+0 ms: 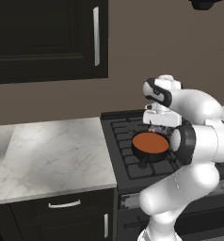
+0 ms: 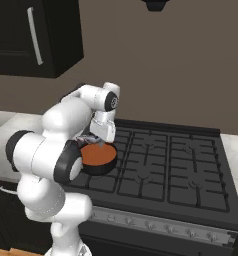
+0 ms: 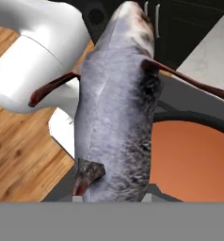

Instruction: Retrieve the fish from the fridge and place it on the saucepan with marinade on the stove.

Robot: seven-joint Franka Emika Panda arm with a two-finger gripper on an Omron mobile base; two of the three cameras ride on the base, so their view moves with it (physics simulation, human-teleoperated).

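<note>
Gripper is clamped on the fish, jaws wide, hand pointing down. The grey fish fills the hand view, running lengthwise away from the fingers with thin reddish fins sticking out each side. Just below the gripper sits the black saucepan with flat orange marinade in it; the fish hangs by the pan's far rim, not touching the liquid as far as visible. Pan rests on the stove grates, front left burner. Marble counter lies beside the stove.
</note>
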